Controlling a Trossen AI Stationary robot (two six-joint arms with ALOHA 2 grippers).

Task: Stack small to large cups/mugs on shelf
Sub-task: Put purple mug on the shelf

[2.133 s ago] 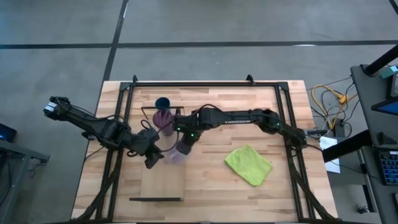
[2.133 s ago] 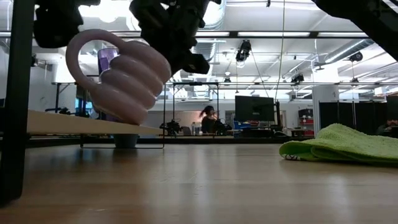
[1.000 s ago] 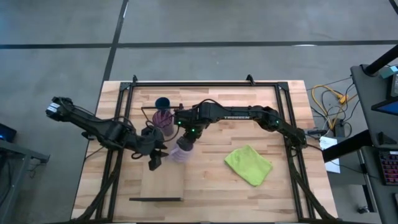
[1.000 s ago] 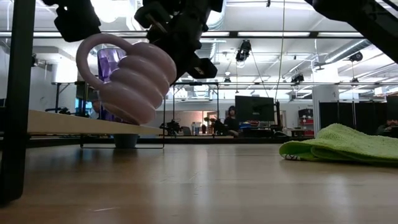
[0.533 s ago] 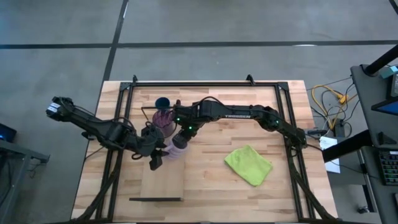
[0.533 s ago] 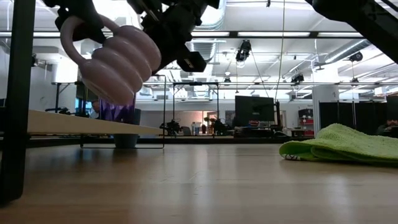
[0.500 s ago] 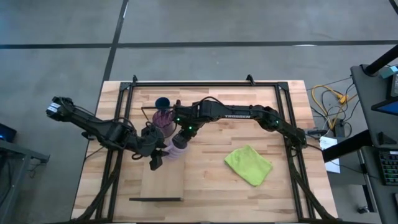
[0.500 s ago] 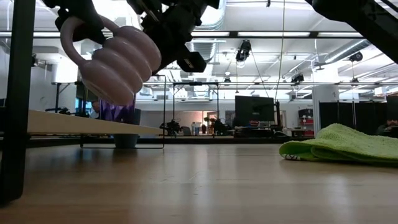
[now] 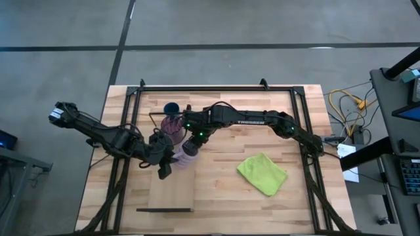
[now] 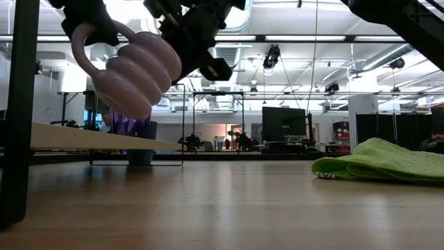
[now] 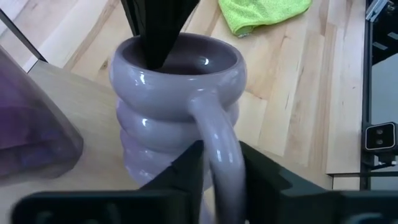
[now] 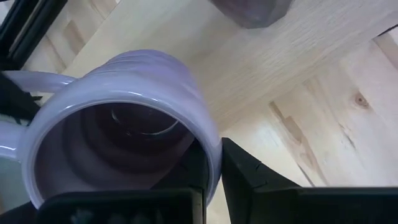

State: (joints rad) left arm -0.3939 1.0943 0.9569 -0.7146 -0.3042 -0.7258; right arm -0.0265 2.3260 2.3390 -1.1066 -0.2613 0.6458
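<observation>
The lilac ribbed mug [image 9: 187, 149] hangs tilted above the light wooden shelf [image 9: 172, 190], held between both grippers. My right gripper [image 9: 192, 139] is shut on its rim, and my left gripper [image 9: 165, 159] is shut on its handle. The purple tumbler [image 9: 172, 124] stands upright on the shelf's far end, right beside the mug. It also shows in the left wrist view [image 11: 31, 124]. The small dark blue cup [image 9: 171, 108] stands just beyond the shelf's far end. My left gripper pinches the mug's handle [image 11: 219, 146] between its two fingers [image 11: 189, 168], one on each side of the loop. It comes slanting down from the table's left side. My right gripper holds the mug's rim [image 12: 214, 155], one finger inside the mug and one outside. It comes slanting down from the right. The mug [image 10: 132, 69] is lifted clear of the shelf and tilted, mouth up toward the right gripper.
A green cloth [image 9: 262, 172] lies on the tabletop to the right of the shelf. Dark frame rails [image 9: 307, 151] run along the table's left, right and far sides. Bare wood lies between the shelf and the cloth.
My right gripper has carried the mug slightly higher above the shelf. The mug stays tilted and clear of the shelf. The left gripper stays at the handle.
</observation>
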